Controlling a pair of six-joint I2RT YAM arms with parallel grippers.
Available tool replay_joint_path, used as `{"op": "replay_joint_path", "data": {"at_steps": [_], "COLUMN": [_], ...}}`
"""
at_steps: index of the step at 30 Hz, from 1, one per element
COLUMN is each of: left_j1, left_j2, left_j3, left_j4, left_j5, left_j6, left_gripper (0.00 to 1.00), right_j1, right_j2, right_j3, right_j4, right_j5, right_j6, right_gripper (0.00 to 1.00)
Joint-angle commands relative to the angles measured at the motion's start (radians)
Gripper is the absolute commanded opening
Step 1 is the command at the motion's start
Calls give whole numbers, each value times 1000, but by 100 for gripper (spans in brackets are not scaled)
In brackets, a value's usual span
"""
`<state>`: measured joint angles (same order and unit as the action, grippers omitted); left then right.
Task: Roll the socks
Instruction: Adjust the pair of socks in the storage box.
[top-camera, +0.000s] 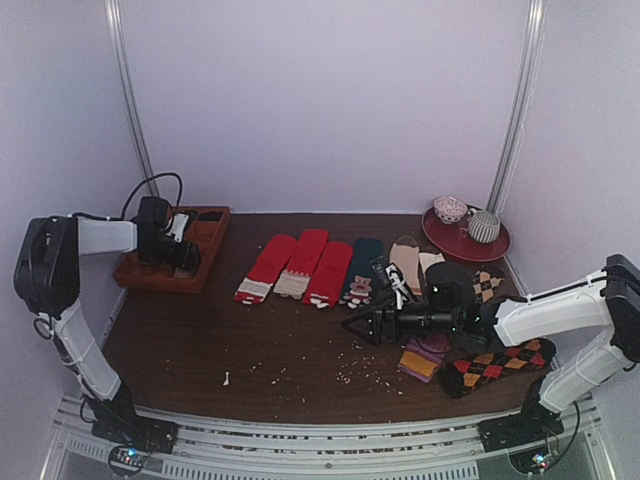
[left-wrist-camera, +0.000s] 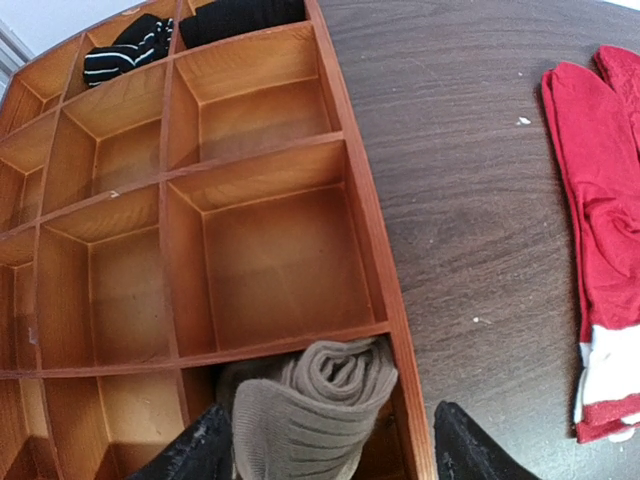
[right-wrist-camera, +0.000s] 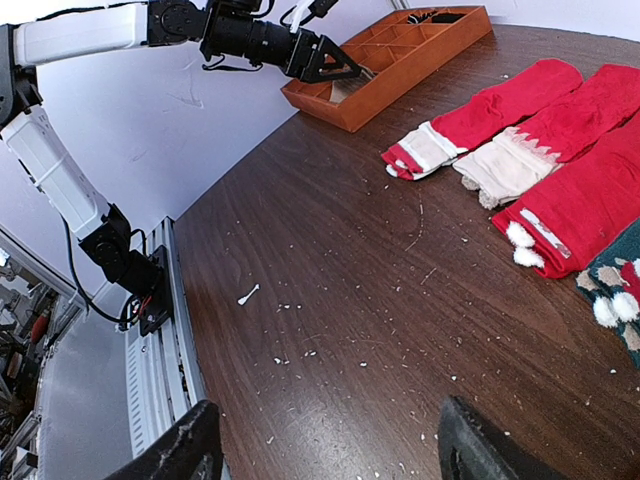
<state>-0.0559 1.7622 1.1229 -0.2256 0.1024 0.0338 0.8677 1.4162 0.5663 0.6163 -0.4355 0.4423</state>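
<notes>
The socks (left-wrist-camera: 320, 400) are a tan-brown ribbed rolled bundle sitting in a near corner compartment of the wooden divided tray (left-wrist-camera: 365, 220). My left gripper (left-wrist-camera: 330, 455) hovers over it, open: the left finger is beside the bundle and the right finger stands outside the tray wall, apart from the bundle. From the top view the left gripper (top-camera: 185, 255) is at the tray (top-camera: 160, 278) at the back left. My right gripper (top-camera: 355, 327) hangs open over bare table at centre right, with nothing between its fingers (right-wrist-camera: 470, 450).
Red socks (top-camera: 265, 265) with white cuffs, a dark green sock (top-camera: 360, 270) and other socks lie in a row mid-table. Argyle socks (top-camera: 498, 362) lie by the right arm. A red plate (top-camera: 465, 240) with cups stands back right. Black socks (left-wrist-camera: 240, 18) fill far tray compartments. Crumbs dot the table.
</notes>
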Motion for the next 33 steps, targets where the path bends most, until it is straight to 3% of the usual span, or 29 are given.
{"op": "replay_joint_path", "data": {"at_steps": [1, 8, 16, 25, 30, 33], "left_j1": [19, 38, 38, 38, 38, 38], "left_j2": [-18, -15, 35, 68, 87, 100], "left_j3": [36, 3, 34, 42, 49, 52], "left_j4": [1, 15, -9, -20, -40, -55], "left_j5": [7, 6, 76, 59, 31, 19], "left_j6": [17, 12, 30, 34, 37, 35], "left_gripper": [67, 58, 57, 57, 47, 36], "right_j1": [-5, -4, -6, -5, -6, -6], "right_j2": [14, 14, 16, 22, 14, 11], "right_j3": [17, 10, 8, 5, -3, -7], "right_j4": [29, 34, 35, 43, 47, 50], "right_j5": [-16, -19, -18, -23, -20, -20], "right_j6": [2, 5, 6, 8, 8, 9], "right_gripper": [74, 74, 74, 74, 74, 74]}}
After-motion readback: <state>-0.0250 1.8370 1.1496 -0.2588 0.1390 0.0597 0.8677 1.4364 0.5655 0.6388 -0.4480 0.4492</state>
